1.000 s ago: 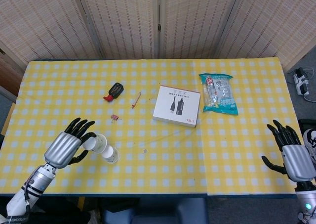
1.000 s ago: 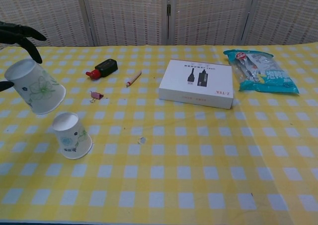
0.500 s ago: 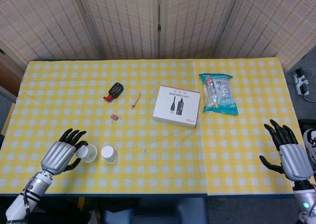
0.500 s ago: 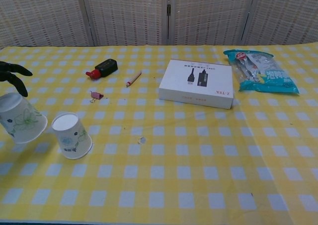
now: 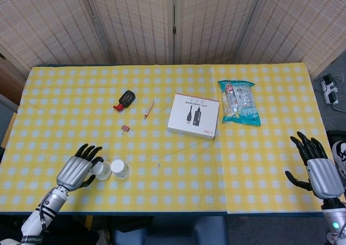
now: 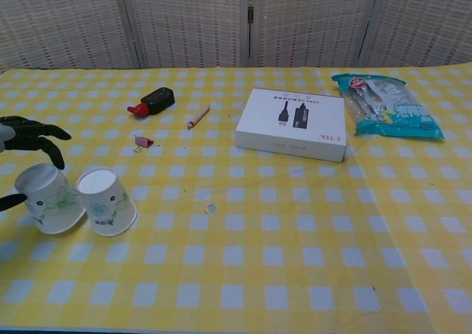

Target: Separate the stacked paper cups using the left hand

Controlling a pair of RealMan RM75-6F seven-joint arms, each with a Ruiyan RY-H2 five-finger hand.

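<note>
Two white paper cups with printed patterns are side by side and upside down near the table's front left. One cup (image 5: pixel 120 169) (image 6: pixel 107 201) stands free on the yellow checked cloth. The other cup (image 5: pixel 101 170) (image 6: pixel 50 199) sits just left of it, slightly tilted, held by my left hand (image 5: pixel 75 172) (image 6: pixel 29 131) with the fingers over its top and the thumb at its left side. Whether its rim touches the cloth I cannot tell. My right hand (image 5: pixel 319 169) hovers over the table's right front corner with fingers spread, holding nothing; the chest view does not show it.
A white box (image 5: pixel 193 115) (image 6: pixel 293 124) lies mid-table, with a blue snack bag (image 5: pixel 239 101) (image 6: pixel 387 105) to its right. A black bottle with a red cap (image 5: pixel 124 99) (image 6: pixel 151 100), a pencil stub (image 5: pixel 149 109) (image 6: pixel 198 116) and a pink clip (image 5: pixel 126 128) (image 6: pixel 143 141) lie behind the cups.
My left hand has brought its cup down from the air to table height, swinging out left and then back beside the free cup. The right hand barely moved.
</note>
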